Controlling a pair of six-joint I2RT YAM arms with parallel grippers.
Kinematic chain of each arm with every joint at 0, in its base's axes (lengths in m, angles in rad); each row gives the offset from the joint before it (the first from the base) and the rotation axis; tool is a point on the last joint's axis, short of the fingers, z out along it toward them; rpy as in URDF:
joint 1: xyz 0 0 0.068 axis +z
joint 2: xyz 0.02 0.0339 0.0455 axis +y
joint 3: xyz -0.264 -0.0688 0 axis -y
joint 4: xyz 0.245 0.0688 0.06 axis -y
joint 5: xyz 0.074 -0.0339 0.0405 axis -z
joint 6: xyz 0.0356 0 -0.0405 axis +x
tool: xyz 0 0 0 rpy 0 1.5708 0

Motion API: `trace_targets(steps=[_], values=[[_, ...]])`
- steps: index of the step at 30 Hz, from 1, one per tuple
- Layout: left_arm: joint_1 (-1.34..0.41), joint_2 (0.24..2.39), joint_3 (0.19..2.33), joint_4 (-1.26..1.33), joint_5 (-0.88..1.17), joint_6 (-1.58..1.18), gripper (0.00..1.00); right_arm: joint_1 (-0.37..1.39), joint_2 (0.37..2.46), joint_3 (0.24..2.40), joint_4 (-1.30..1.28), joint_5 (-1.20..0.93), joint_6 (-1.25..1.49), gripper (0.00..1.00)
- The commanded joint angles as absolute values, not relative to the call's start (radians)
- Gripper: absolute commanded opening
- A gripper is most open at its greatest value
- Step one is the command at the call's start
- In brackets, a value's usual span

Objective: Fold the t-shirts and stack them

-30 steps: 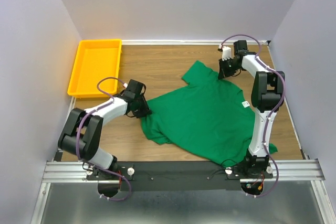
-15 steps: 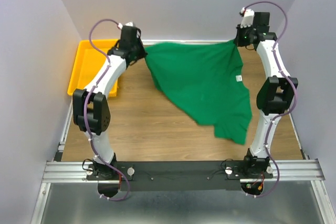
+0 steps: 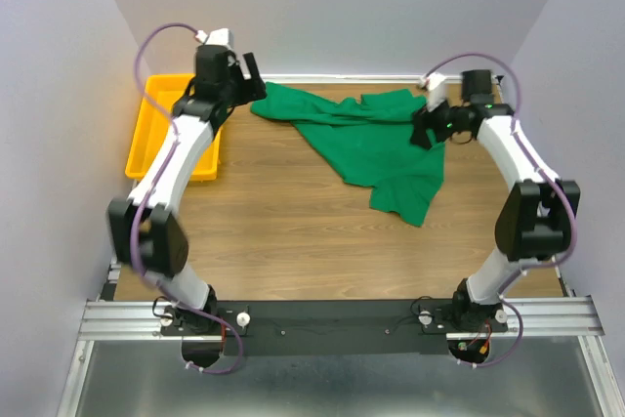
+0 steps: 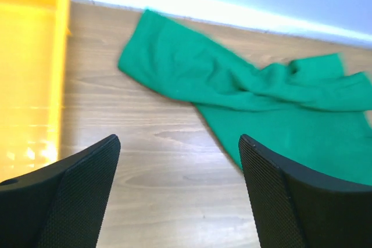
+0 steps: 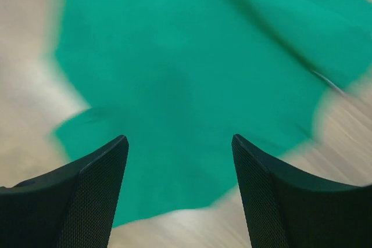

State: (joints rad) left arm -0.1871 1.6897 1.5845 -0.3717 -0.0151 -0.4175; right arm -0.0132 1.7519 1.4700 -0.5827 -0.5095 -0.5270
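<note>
Right wrist view is motion-blurred — only green cloth and pale wood smear behind the right gripper (image 5: pixel 180 140). Its fingers are spread with nothing between them; cannot tell if it touches the cloth. T-shirt (image 3: pixel 376 139) lies crumpled at the far middle-right of the table (image 3: pixel 283 231), folds hiding sleeves and neck. Left arm covers part of the yellow tray (image 3: pixel 146 148), and the left wrist view cuts the tray at the frame edge. Left gripper (image 4: pixel 179 143) is spread too, empty, above the table near the back wall, apart from the shirt's left tip. Count — 1 t-shirt, 1 tray, 2 grippers
</note>
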Motion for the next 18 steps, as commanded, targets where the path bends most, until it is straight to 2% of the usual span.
trace_targets(steps=[1, 2, 4, 6, 9, 16, 18], values=[[-0.184, 1.382, 1.415, -0.229, -0.080, -0.367, 0.91, 0.267, 1.612, 1.297, -0.677, -0.698, -0.766, 0.79], [-0.186, 1.334, 1.326, -0.213, -0.086, -0.383, 0.95, 0.323, 1.617, 1.280, -0.626, -0.614, -0.738, 0.80], [-0.180, 1.188, 1.235, -0.201, -0.086, -0.411, 0.98, 0.464, 1.640, 1.253, -0.545, -0.522, -0.608, 0.80], [-0.173, 1.093, 1.119, -0.193, -0.068, -0.451, 0.98, 0.533, 1.725, 1.281, -0.432, -0.371, -0.470, 0.80], [-0.172, 0.878, 1.005, -0.215, -0.035, -0.517, 0.98, 0.574, 1.918, 1.442, -0.428, -0.203, -0.356, 0.75], [-0.169, 0.599, 0.833, -0.288, -0.032, -0.629, 0.98, 0.609, 2.172, 1.672, -0.420, 0.038, -0.289, 0.67], [-0.170, 0.568, 0.818, -0.293, -0.032, -0.640, 0.98, 0.611, 2.194, 1.690, -0.420, 0.049, -0.288, 0.58]])
